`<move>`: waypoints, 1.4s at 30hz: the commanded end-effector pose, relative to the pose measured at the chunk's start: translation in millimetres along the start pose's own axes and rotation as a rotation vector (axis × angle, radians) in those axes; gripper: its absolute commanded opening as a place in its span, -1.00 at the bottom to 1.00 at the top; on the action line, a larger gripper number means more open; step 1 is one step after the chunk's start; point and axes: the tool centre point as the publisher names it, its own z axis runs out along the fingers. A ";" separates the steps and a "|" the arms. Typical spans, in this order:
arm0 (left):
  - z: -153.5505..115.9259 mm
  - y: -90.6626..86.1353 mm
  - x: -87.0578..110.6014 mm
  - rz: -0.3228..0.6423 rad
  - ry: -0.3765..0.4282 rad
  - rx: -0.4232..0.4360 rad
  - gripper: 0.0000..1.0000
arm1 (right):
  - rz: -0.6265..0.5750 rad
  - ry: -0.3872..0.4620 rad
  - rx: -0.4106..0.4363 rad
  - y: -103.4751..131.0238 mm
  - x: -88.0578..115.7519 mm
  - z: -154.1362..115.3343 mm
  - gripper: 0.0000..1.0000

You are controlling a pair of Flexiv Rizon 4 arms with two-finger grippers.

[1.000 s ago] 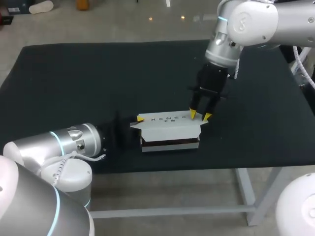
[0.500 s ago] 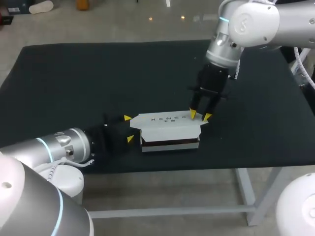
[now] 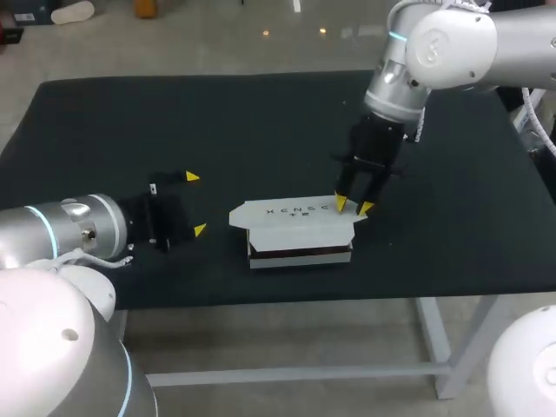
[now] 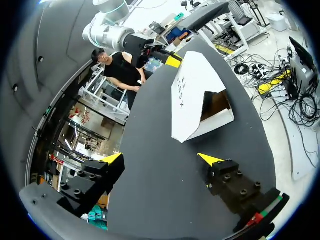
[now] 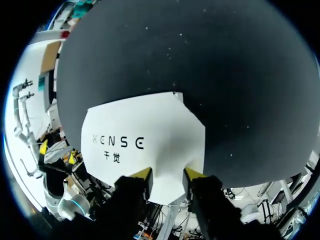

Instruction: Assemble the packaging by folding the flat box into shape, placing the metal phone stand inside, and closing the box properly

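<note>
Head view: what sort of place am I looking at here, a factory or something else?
Most likely a robotics lab test bench, not a factory line. A left arm and a right arm reach over one black-covered table that bears a white cardboard box.

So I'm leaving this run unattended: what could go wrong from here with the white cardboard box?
1. Only the right gripper is at the white cardboard box, on its right end. The open left gripper stands clear, so a push may slide the box across the black table.
2. The box's left end gapes open; its flap may crumple if pressed off-line.
3. No metal stand shows; closing now might seal it empty.
</note>
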 end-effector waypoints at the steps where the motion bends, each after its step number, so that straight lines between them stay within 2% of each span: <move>1: 9.6 -7.9 -12.2 -0.093 0.473 -0.208 1.00 | 0.001 -0.002 -0.009 -3.2 -0.3 0.3 -0.16; 12: 9.6 -7.9 -12.2 -0.093 0.473 -0.208 1.00 | -0.003 0.011 -0.012 -2.7 0.3 4.9 -0.17; 14: 13.0 -6.9 -17.5 -0.181 0.508 -0.144 1.00 | -0.003 0.006 -0.012 -3.0 1.1 5.5 -0.17; 17: 17.6 -11.4 -28.4 -0.383 0.557 -0.160 1.00 | -0.001 0.000 -0.015 -3.7 1.4 5.8 -0.17; 19: 20.5 -14.3 -37.3 -0.515 0.617 -0.197 1.00 | 0.001 0.001 -0.016 -4.0 1.0 6.1 -0.18; 20: 21.8 -14.6 -42.7 -0.599 0.671 -0.216 1.00 | 0.002 0.001 -0.016 -3.9 0.6 6.5 -0.18; 21: 24.5 -15.2 -46.2 -0.691 0.714 -0.275 1.00 | 0.003 0.002 -0.016 -3.8 0.3 7.0 -0.18; 22: 30.0 -15.8 -50.0 -0.835 0.694 -0.372 1.00 | 0.004 0.003 -0.016 -3.5 0.1 7.4 -0.18; 23: 32.6 -18.5 -48.6 -0.853 0.644 -0.460 1.00 | 0.005 0.004 -0.016 -3.4 -0.1 7.6 -0.18; 34: 32.6 -18.5 -48.6 -0.853 0.644 -0.460 1.00 | 0.008 0.007 -0.022 -3.4 -3.3 7.7 -0.18; 35: 33.3 -18.8 -52.4 -0.905 0.672 -0.470 1.00 | 0.007 0.008 -0.026 -3.9 -3.3 7.1 -0.18; 36: 34.0 -19.3 -55.5 -0.975 0.663 -0.479 1.00 | 0.007 0.009 -0.030 -4.3 -3.4 6.7 -0.18; 38: 37.8 -21.3 -62.4 -1.158 0.699 -0.512 1.00 | 0.005 0.011 -0.034 -4.8 -3.2 6.4 -0.18; 39: 40.9 -22.2 -65.6 -1.277 0.696 -0.558 1.00 | 0.005 0.012 -0.035 -4.8 -3.2 6.4 -0.18; 40: 46.3 -22.0 -71.2 -1.442 0.661 -0.631 1.00 | 0.005 0.012 -0.036 -5.0 -2.9 6.5 -0.18; 41: 53.9 -22.3 -72.2 -1.538 0.522 -0.742 1.00 | 0.004 0.013 -0.037 -5.1 -2.6 6.8 -0.18; 42: 53.9 -22.3 -72.2 -1.538 0.522 -0.742 1.00 | 0.003 0.013 -0.037 -5.1 -2.4 6.9 -0.18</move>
